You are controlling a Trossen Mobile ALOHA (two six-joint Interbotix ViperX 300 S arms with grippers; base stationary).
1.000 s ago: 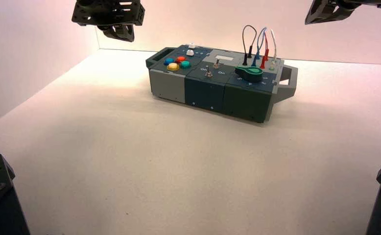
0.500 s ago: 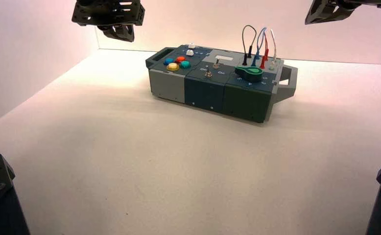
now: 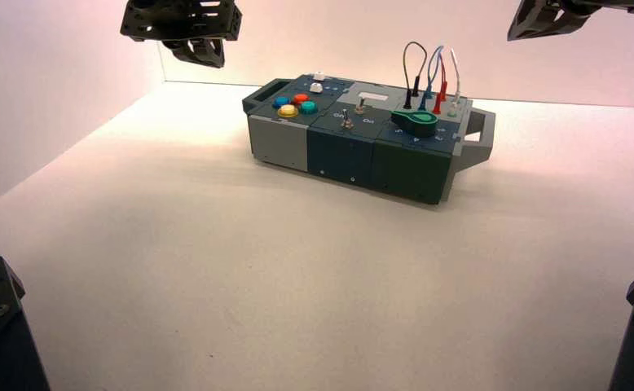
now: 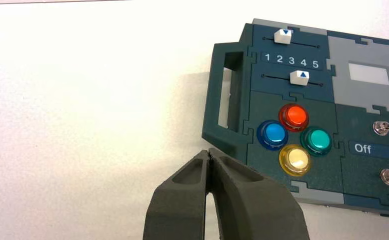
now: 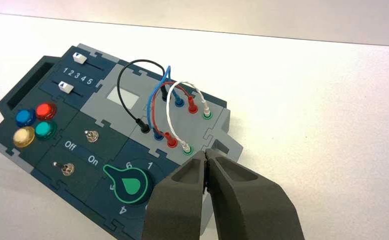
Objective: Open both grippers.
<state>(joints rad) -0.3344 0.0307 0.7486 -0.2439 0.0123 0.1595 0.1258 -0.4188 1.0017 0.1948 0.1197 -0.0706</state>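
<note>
Left gripper [image 3: 193, 47] up high at the far left, above the counter [image 3: 216, 269] and well clear of the box [image 3: 363, 138]. Fingers [image 4: 182, 200] pressed together there, tips touching, hanging over bare counter just off the box's handle end [image 4: 227, 95]. Close by on the panel: red button [image 4: 294, 116], blue button [image 4: 273, 134], green button [image 4: 317, 140] and yellow button [image 4: 295, 158] in a diamond, plus two white sliders [image 4: 299, 77] either side of a strip numbered 1 to 5.

Over to the right gripper [image 5: 205, 156], high at the far right corner and mostly cut off in the high view, so hard to judge there. Plain enough from the wrist, though: fingers [image 5: 247, 200] shut tip to tip, poised above the box's wire end. Beneath them, black, blue, red and white wires [image 5: 175, 100] looping between sockets, green knob [image 5: 128, 184] alongside, two toggle switches [image 5: 91, 135] by the Off and On labels.
</note>
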